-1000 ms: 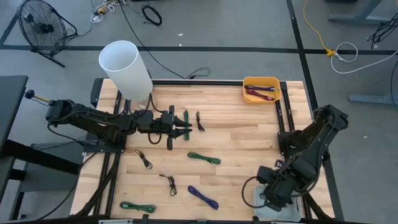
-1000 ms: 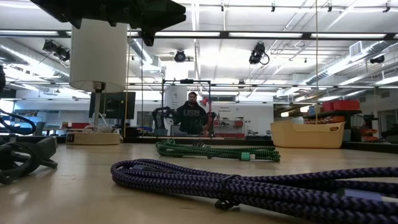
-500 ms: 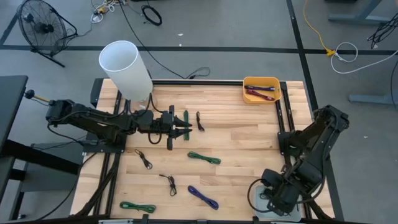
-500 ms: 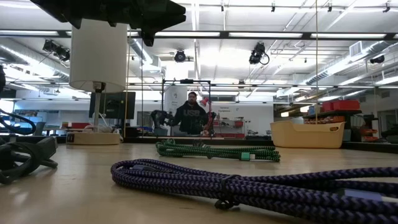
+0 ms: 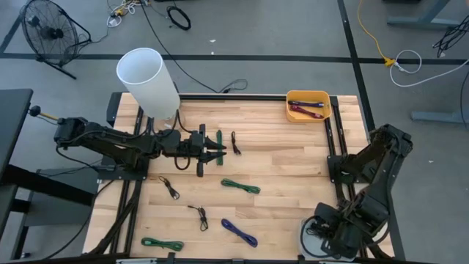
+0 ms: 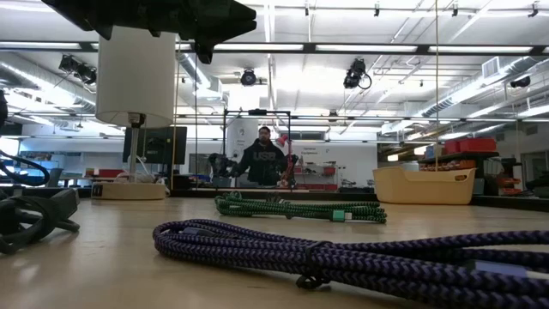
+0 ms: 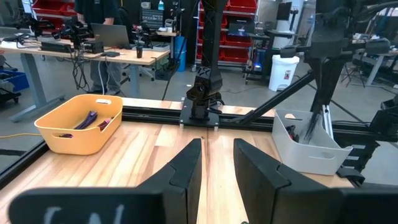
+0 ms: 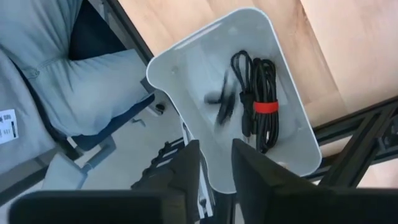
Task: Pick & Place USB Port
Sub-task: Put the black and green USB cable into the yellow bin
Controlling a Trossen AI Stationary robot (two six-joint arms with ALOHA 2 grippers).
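Observation:
Bundled USB cables lie on the wooden table: a green cable [image 5: 240,186], a purple cable [image 5: 239,232], another green cable [image 5: 163,243], and black cables [image 5: 170,188] [image 5: 198,215] [image 5: 235,143]. My right gripper [image 8: 214,167] hangs open above the white bin [image 8: 283,155] at the table's near right corner. In that bin lies a black cable with a red tie [image 8: 258,102], with a blurred black cable [image 8: 222,104] beside it. My left gripper [image 5: 218,152] waits open over the table's middle left, near the black cable.
A yellow bin [image 5: 308,106] with cables stands at the far right edge. A tall white cylinder [image 5: 149,82] stands at the far left corner. Black frame rails [image 5: 333,147] run along the table's sides. A person [image 6: 262,160] stands far behind the table.
My right arm has swung its wrist toward the table's near right corner, over the white bin. The left arm and the cables on the table have kept still.

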